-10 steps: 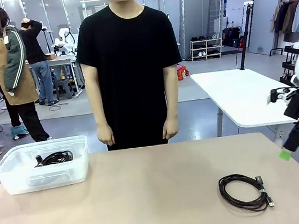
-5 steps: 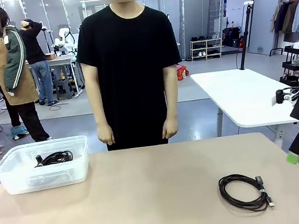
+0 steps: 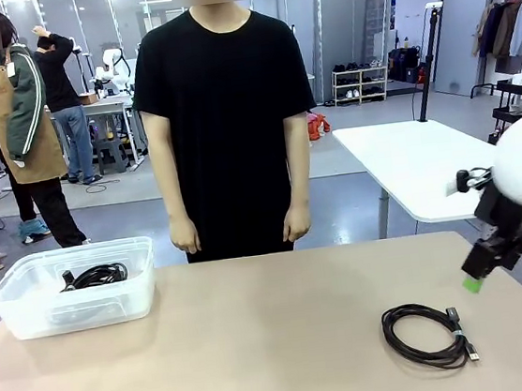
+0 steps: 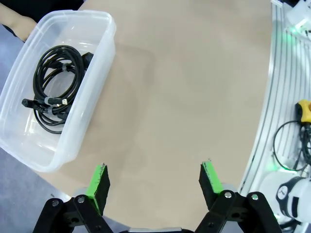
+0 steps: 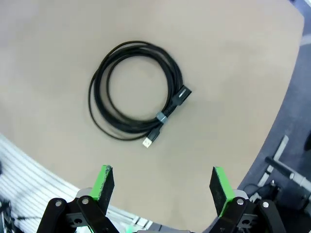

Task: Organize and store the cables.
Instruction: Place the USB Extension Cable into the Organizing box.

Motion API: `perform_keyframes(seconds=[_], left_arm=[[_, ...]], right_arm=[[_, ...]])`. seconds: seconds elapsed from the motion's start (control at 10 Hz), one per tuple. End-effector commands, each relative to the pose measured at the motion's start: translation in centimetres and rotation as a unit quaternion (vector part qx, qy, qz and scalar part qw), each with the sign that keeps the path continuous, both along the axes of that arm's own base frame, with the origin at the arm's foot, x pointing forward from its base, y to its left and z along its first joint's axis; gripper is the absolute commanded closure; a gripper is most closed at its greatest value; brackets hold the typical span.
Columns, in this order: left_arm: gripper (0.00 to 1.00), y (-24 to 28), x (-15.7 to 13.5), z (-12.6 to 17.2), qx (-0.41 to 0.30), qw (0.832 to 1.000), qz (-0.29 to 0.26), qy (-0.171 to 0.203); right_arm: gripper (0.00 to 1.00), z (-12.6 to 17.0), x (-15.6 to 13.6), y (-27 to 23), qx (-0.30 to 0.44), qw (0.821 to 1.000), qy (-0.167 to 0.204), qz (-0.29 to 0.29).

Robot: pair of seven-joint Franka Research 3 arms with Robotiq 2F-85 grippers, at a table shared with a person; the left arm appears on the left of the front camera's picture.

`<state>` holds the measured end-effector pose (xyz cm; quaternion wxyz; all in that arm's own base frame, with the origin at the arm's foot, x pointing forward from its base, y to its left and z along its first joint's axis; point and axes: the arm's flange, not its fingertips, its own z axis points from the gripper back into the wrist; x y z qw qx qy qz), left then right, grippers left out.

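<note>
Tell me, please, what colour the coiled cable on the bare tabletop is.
Black; the coiled cable shows best in the right wrist view.

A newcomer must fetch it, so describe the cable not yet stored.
On the beige table, look to the robot's right side, near the robot's edge. A black cable coil lies there, bare on the tabletop; the other coils sit inside the clear bin at the left.

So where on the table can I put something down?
The wide bare middle of the tan table, between the clear plastic bin and the loose coiled black cable. The bin is more crowded: other black cable coils lie inside.
</note>
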<state>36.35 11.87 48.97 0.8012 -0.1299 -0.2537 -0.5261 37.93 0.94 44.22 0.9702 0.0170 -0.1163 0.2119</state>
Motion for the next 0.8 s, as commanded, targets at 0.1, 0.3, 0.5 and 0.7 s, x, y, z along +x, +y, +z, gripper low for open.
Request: perform_keyframes(seconds=[0.1, 0.3, 0.5, 0.7], left_arm=[[0.06, -0.2, 0.2, -0.1, -0.004, 1.000, 0.004, -0.001], [0.06, -0.2, 0.2, -0.1, -0.004, 1.000, 0.004, -0.001], [0.06, -0.2, 0.2, -0.1, -0.004, 1.000, 0.004, -0.001], [0.06, -0.2, 0.2, -0.1, -0.004, 1.000, 0.004, -0.001]], right_arm=[[0.00, -3.3, 0.6, 2.9, -0.024, 0.991, 0.031, -0.125], [0.00, -5.5, 0.9, 3.8, -0.041, 0.981, 0.073, -0.173], [0.00, -7.0, 1.0, 4.4, -0.058, 0.972, 0.083, -0.210], [0.00, -8.5, 1.6, 4.4, -0.050, 0.966, 0.094, -0.237]])
